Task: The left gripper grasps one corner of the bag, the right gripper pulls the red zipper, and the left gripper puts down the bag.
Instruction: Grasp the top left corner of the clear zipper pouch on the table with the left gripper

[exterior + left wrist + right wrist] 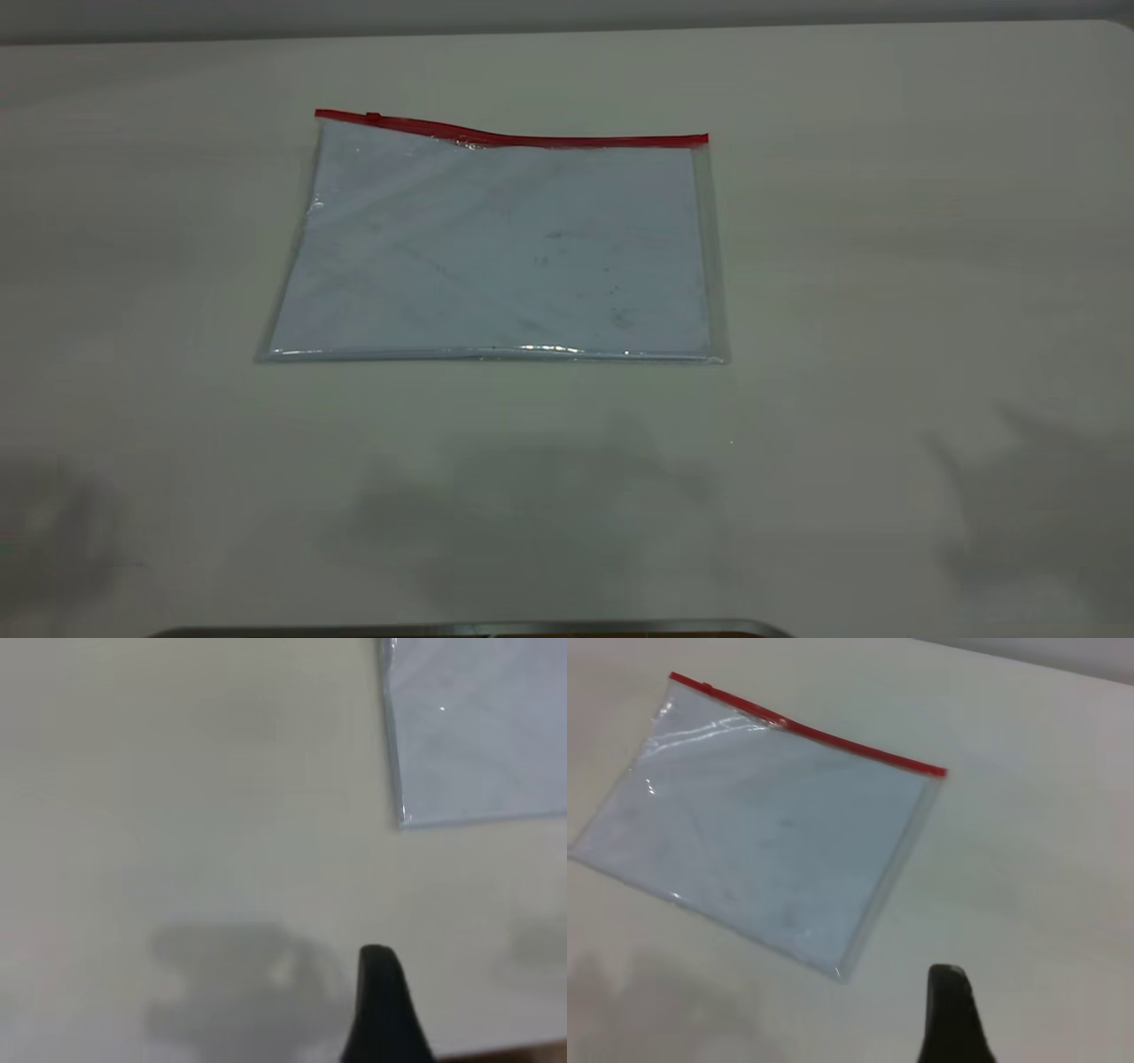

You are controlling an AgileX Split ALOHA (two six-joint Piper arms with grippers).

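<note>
In the exterior view the bag [496,248] lies flat on the pale tabletop [886,266], a little left of centre and toward the far side, with nothing else on or beside it. Its zipper [514,135] runs along the far edge, bowing slightly upward toward the left, and the small slider tab [374,117] sits near that left end. The far-left corner [321,115] of the bag rests on the surface, untouched. Soft grey shadows fall on the near part of the tabletop at left, centre and right, a dark metal edge [478,630] shows along the near border, and a grey wall strip [532,13] runs behind the far edge. Neither arm appears here. In the left wrist view one black finger [381,1010] of the left pincer stands above bare tabletop [177,771], well apart from an all-clear corner of the bag [478,735]; whether this pincer is released or clenched cannot be told. In the right wrist view one black finger [950,1014] of the right pincer hangs over the tabletop [1045,859] near a clear corner of the bag [762,824], not touching it, with the zipper [815,726] on the bag's far edge; its state cannot be told either.
</note>
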